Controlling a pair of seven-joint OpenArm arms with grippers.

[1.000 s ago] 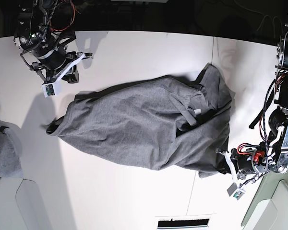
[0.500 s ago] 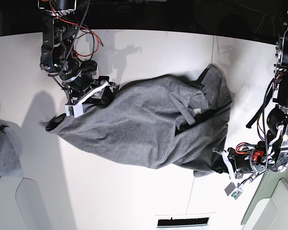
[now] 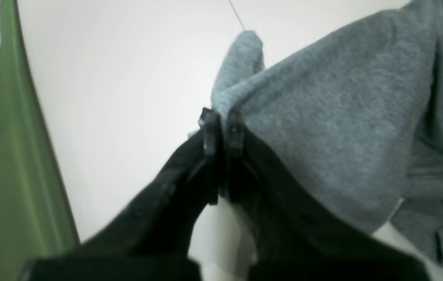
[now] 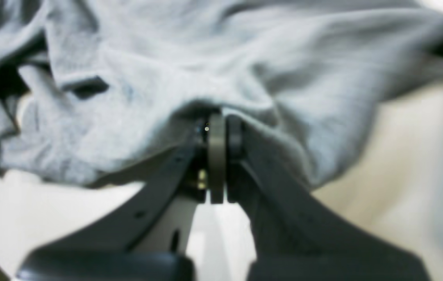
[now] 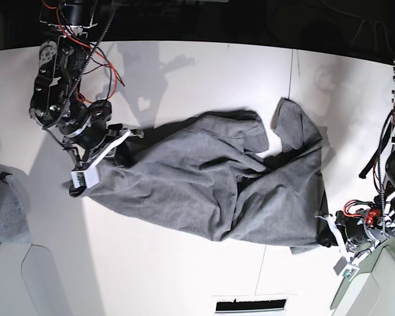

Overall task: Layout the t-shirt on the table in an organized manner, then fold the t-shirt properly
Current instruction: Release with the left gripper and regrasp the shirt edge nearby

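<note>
The heather-grey t-shirt (image 5: 204, 178) lies crumpled and stretched lengthwise across the white table (image 5: 184, 72). At its left end in the base view, my right gripper (image 5: 122, 148) is shut on a fold of the cloth. The right wrist view shows those fingers pinched together (image 4: 221, 121) with grey t-shirt fabric (image 4: 206, 58) bunched over them. At the shirt's lower right corner, my left gripper (image 5: 324, 237) is shut on the edge. In the left wrist view its tips (image 3: 221, 117) clamp a peak of the t-shirt (image 3: 323, 109) well above the table (image 3: 127, 78).
A smaller grey cloth bundle (image 5: 3, 210) sits at the table's left edge. A thin dark seam (image 5: 291, 66) crosses the tabletop. A green surface (image 3: 6, 156) borders the table beside my left gripper. A dark slot (image 5: 250, 306) lies at the near edge.
My right gripper swung down from the far left corner onto the shirt's left end and shut on it. My left gripper dragged its corner right and nearer, stretching the shirt longer.
</note>
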